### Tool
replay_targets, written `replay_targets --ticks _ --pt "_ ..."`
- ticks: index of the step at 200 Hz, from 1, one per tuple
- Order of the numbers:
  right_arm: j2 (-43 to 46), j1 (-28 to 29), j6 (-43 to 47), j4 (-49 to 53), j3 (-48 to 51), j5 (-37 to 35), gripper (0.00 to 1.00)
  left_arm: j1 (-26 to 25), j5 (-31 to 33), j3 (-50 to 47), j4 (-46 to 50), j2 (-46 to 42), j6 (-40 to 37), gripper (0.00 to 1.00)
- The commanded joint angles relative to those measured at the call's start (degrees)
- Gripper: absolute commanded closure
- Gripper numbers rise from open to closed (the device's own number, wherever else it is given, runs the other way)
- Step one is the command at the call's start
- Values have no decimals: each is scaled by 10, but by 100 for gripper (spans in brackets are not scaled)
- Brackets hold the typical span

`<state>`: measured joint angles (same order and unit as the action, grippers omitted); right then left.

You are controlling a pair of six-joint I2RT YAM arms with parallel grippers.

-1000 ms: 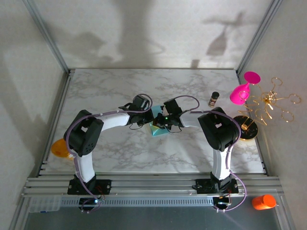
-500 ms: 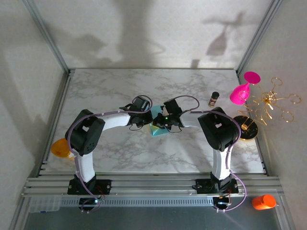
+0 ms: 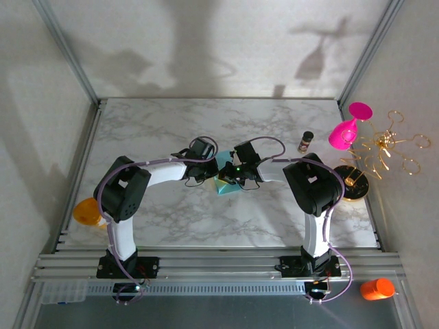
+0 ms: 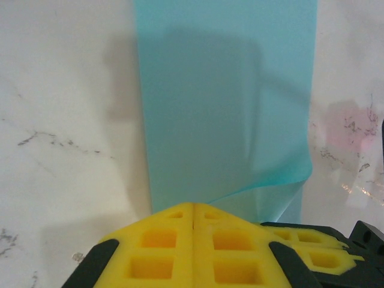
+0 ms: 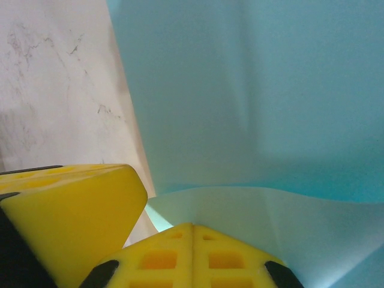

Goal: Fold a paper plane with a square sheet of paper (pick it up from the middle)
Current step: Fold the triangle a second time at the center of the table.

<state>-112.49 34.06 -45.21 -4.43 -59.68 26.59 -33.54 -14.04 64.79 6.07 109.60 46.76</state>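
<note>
The square sheet of paper (image 3: 225,184) is teal-blue and lies on the marble table (image 3: 164,130) at the middle, between the two wrists. In the left wrist view the sheet (image 4: 222,102) stretches flat away from my left gripper (image 4: 193,205). Its near right edge curls up into the shut yellow jaws. My right gripper (image 5: 192,225) is shut too, with a raised flap of the sheet (image 5: 252,90) running into its tip. The left gripper's yellow finger (image 5: 72,207) stands close beside it. From above, the left gripper (image 3: 211,173) and right gripper (image 3: 232,174) meet over the sheet. A paper plane is out of view.
A pink goblet (image 3: 348,129), a small dark jar (image 3: 305,141) and a gold wire stand (image 3: 383,147) sit at the right edge. An orange object (image 3: 85,211) lies just inside the left edge, an orange cup (image 3: 376,288) by the front rail.
</note>
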Motion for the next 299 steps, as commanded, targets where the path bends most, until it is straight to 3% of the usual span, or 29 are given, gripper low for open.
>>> replay_targets --ticks 1,77,143,299 --pt "-20 3 2 43 15 -30 100 -8 -1 -4 38 29 0 100" --pt "-21 3 2 46 17 -33 100 5 1 -12 32 -1 -6 100" --pt "-21 3 6 51 13 -33 100 21 -39 -11 -3 -45 -7 100" --pt "-21 3 4 44 16 -27 100 32 -82 -50 -41 -19 13 100"
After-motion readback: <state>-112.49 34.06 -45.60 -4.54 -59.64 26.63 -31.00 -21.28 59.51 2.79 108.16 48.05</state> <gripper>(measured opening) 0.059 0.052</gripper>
